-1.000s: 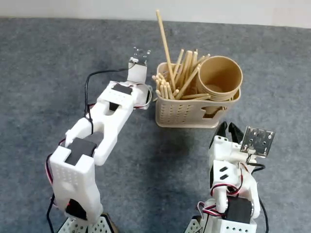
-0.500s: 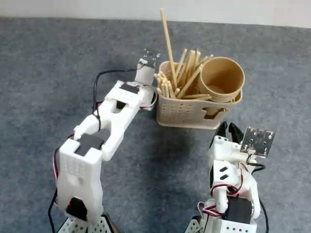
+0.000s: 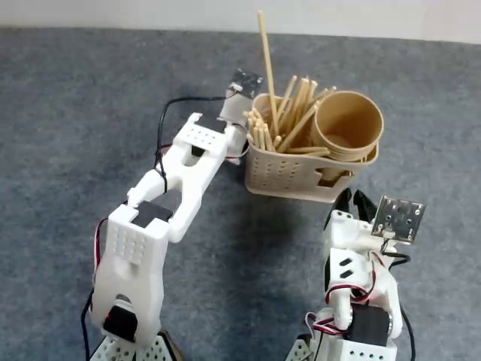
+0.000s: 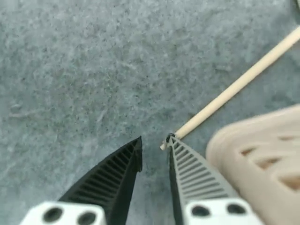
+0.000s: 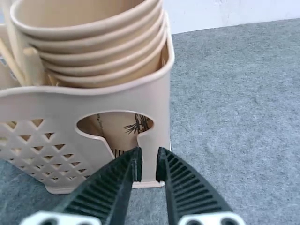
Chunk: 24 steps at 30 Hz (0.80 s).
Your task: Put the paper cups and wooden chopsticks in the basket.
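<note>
The beige basket stands at the back middle of the table and holds stacked paper cups and a bundle of wooden chopsticks. One long chopstick sticks up out of it and leans over the rim. My left gripper sits against the basket's left rim. In the left wrist view the left gripper is slightly open, and the chopstick ends at one fingertip, beside the basket rim. My right gripper is narrowly open just in front of the basket, below the cups.
Grey carpet covers the table, with open room left of and behind the basket. A pale wall edge runs along the back. The right arm's base stands at the front right.
My left arm has swung right, up against the basket's left rim. The basket and the upright chopstick shifted slightly right. The right arm has not moved.
</note>
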{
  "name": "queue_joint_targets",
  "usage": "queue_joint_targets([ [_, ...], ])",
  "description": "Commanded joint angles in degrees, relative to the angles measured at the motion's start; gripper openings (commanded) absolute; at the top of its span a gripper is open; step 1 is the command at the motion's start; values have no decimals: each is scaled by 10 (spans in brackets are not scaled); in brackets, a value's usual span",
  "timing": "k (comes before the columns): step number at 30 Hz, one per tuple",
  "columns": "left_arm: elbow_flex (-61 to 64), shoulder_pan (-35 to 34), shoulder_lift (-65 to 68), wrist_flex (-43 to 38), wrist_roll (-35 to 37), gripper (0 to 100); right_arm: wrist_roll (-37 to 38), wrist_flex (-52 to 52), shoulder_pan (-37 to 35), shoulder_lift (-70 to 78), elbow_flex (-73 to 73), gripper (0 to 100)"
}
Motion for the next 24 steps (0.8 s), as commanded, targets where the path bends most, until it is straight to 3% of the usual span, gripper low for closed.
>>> queue_joint_targets([
  [1,-17,11,-6,40,-7,82,8,-12,-6,-2,-3,70],
  [5,-35,-4,-7,84,-8,11,8,-12,-5,-2,-3,70],
  [11,-105,-13,-7,223,-5,6,13,-12,-2,-2,-3,70],
  [15,-164,-57,-12,283,-4,6,37,-12,-2,-2,-3,70],
  [24,-165,-142,-111,323,37,6,62,-8,25,4,-8,70],
])
